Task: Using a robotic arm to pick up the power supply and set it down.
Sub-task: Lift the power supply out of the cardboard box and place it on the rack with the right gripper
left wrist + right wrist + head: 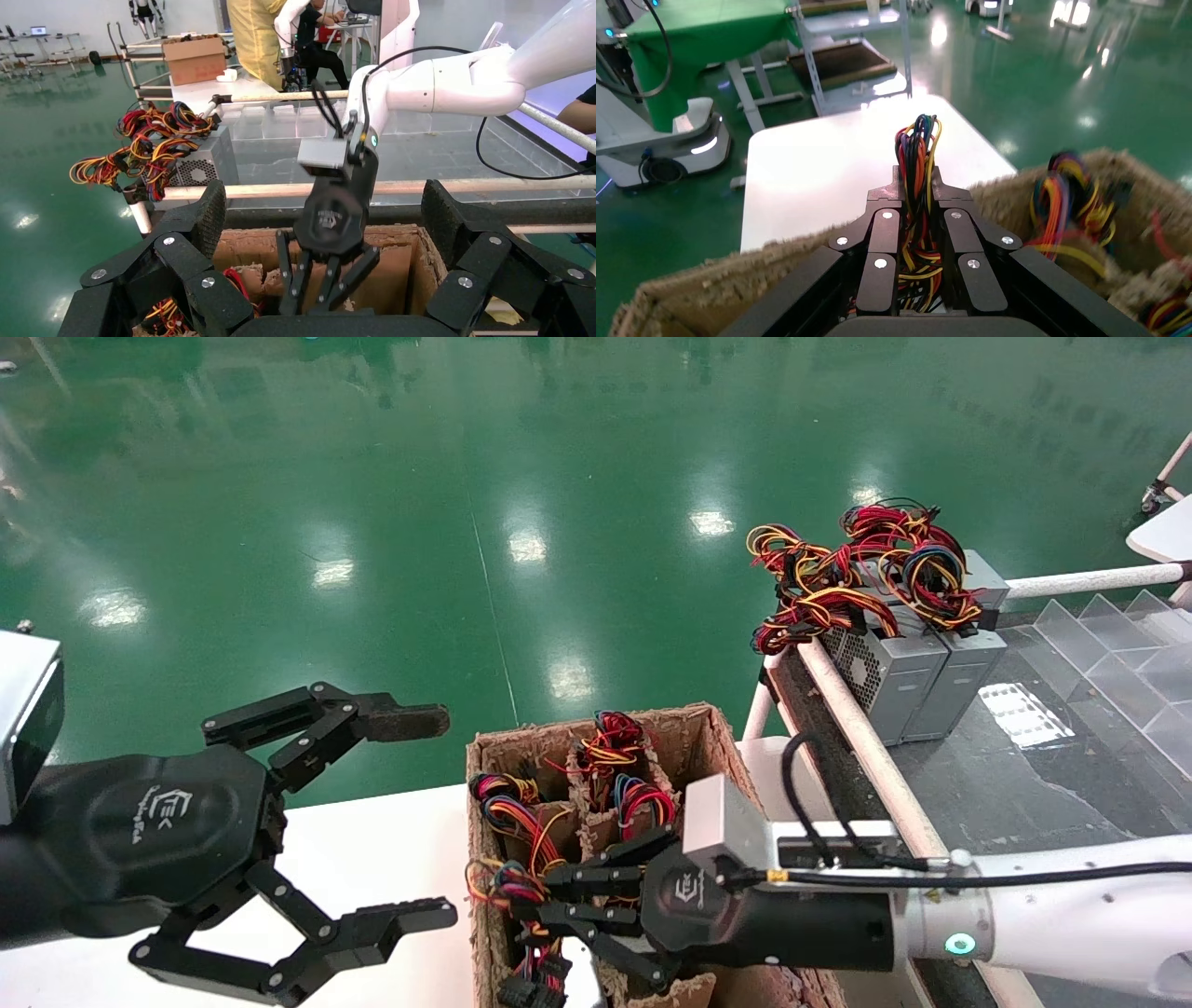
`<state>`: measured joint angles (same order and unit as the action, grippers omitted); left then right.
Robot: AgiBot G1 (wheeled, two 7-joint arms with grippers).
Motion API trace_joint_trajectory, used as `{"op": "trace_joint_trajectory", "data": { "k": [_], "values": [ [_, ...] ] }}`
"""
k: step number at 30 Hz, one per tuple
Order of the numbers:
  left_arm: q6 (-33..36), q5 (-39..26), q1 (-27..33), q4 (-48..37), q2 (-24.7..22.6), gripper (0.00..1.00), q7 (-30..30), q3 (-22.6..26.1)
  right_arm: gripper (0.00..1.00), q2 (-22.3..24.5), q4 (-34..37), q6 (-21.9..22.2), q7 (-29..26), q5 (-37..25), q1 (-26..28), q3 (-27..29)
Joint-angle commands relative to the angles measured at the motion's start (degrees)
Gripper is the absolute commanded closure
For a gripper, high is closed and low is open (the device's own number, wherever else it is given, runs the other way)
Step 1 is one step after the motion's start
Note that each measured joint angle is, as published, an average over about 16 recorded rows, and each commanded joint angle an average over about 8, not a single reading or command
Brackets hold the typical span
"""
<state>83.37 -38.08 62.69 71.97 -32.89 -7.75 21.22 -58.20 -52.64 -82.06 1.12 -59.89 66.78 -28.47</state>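
Observation:
My right gripper [551,899] reaches down into a compartment of the cardboard box [691,727]. Its fingers are shut on the red, yellow, orange and blue wire bundle [917,151] of a power supply [503,882]. The wires run up between the closed fingers of that gripper [917,188]. The supply's grey body is hidden down in the box. My left gripper [430,817] hangs open and holds nothing, above the white table [372,845] to the left of the box. From the left wrist, the right gripper [309,298] shows pointing down into the box.
Several grey power supplies [899,668] with tangled wires stand on the dark surface at the right, behind a white rail [866,738]. More wire bundles [610,747] fill other box compartments. Clear plastic dividers [1117,645] sit at the far right. Green floor lies beyond.

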Motion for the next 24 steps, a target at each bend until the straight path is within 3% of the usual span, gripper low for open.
{"op": "trace_joint_trajectory", "data": {
  "k": [1, 16, 24],
  "values": [
    [0.0, 0.0, 0.0, 0.0, 0.0, 0.0, 0.0, 0.0, 1.0, 0.34, -0.72, -0.31, 0.06, 0.77, 0.16, 0.5],
    [0.0, 0.0, 0.0, 0.0, 0.0, 0.0, 0.0, 0.01, 1.0, 8.16, -9.24, -0.43, -0.58, 9.87, 0.75, 8.23],
    [0.0, 0.01, 0.0, 0.0, 0.0, 0.0, 0.0, 0.01, 1.0, 13.88, -10.1, 0.63, -0.93, 12.93, 2.53, 12.63]
  ]
}}
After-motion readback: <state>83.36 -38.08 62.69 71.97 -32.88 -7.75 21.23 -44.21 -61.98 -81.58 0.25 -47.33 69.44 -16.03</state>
